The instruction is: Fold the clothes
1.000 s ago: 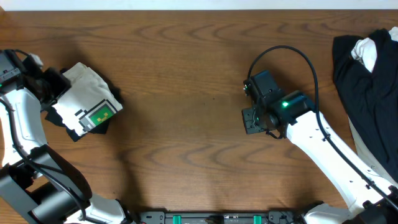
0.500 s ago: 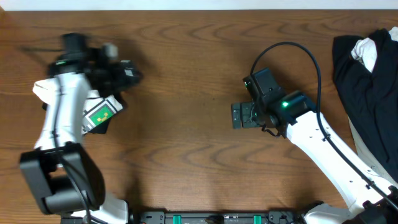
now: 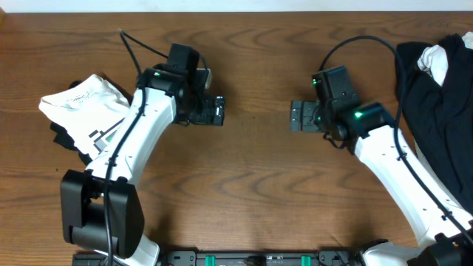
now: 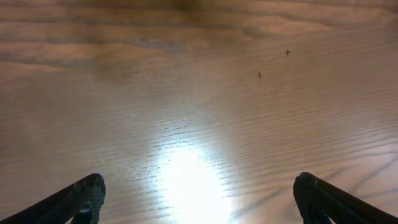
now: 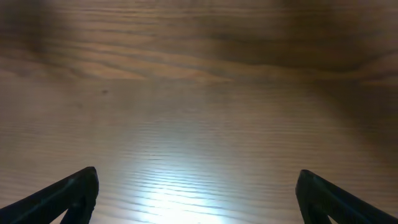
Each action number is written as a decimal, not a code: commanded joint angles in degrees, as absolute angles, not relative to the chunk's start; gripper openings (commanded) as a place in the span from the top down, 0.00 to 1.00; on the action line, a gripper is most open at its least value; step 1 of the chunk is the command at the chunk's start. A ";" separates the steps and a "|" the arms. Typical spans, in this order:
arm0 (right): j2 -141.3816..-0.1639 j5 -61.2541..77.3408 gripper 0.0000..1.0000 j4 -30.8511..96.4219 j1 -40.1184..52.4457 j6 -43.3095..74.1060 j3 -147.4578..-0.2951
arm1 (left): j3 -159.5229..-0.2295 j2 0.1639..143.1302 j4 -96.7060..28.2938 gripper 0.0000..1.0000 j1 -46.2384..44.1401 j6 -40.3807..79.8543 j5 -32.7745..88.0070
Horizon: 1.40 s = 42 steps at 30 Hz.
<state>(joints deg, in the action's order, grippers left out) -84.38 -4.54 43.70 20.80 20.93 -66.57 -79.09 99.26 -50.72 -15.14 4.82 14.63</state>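
From overhead, the folded white fabric T-shirt (image 3: 80,100) lies at the left side of the brown wooden table (image 3: 251,192), and a heap of black fabric garments (image 3: 436,103) sits at the right edge. The left gripper (image 3: 215,111) and right gripper (image 3: 298,117) hang mid-table, facing each other, well apart from both. The left wrist view shows its fingers (image 4: 81,198) spread wide over bare wood, holding nothing. The right wrist view shows the same wide, empty spread.

Sharp, even overhead; wrist views blurry, glare (low centre) on table (image 4: 186,93)
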 commanded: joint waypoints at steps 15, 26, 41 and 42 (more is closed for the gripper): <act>-69.80 -8.01 0.01 48.99 21.78 17.93 -63.20 | -68.55 80.93 -50.89 0.02 -19.66 4.99 4.12; -38.33 -22.52 0.01 42.81 33.65 31.94 -37.52 | -42.68 45.74 -38.48 0.02 -22.59 14.06 -4.36; -31.51 -9.61 0.01 43.35 33.67 33.41 -29.04 | -39.55 40.23 -37.45 0.02 -22.59 14.06 -4.34; -31.51 -9.61 0.01 43.38 33.67 33.41 -29.04 | -39.55 40.34 -37.45 0.02 -22.59 14.06 -4.34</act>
<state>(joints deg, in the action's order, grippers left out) -31.75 -10.83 43.46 32.86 32.47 -29.32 -39.68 40.07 -37.45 -22.52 13.54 -3.42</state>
